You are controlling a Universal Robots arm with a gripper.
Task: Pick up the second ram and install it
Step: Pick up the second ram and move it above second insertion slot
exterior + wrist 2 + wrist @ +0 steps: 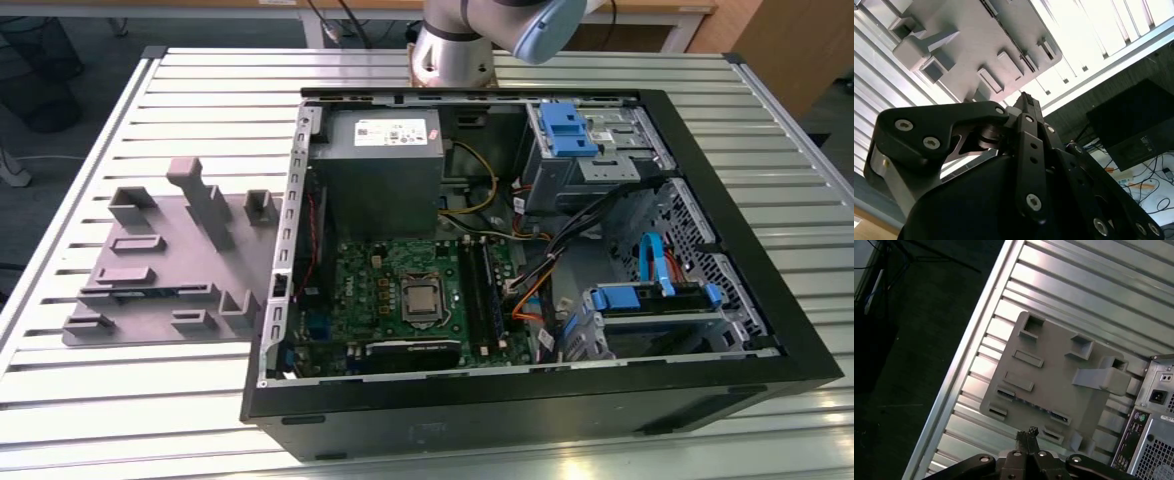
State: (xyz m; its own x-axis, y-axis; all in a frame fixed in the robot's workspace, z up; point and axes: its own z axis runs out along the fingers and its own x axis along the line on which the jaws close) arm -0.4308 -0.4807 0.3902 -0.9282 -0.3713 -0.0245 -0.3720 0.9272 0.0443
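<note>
A thin dark bluish strip, the second ram (pixel 1033 405) as far as I can tell, stands on edge in the long slot of the grey holder block (pixel 1054 375). The same strip shows in the exterior view as a dark line (pixel 150 291) on the holder block (pixel 160 250). My gripper (pixel 1027 432) hangs well above the holder, over the edge nearest that slot, touching nothing. Its black fingertips are pressed together with nothing between them; in the second wrist view the gripper (pixel 1028 101) looks the same. The black memory slots (pixel 477 290) lie on the green motherboard (pixel 387 290) inside the case.
The open black computer case (pixel 747 250) fills the exterior view's right, with a grey power supply (pixel 380 170), blue drive brackets (pixel 567 130) and loose cables (pixel 587 225). The arm's base (pixel 451 55) stands behind the case. Everything rests on a slatted metal table (pixel 174 100), whose edge (pixel 964 355) runs past the holder.
</note>
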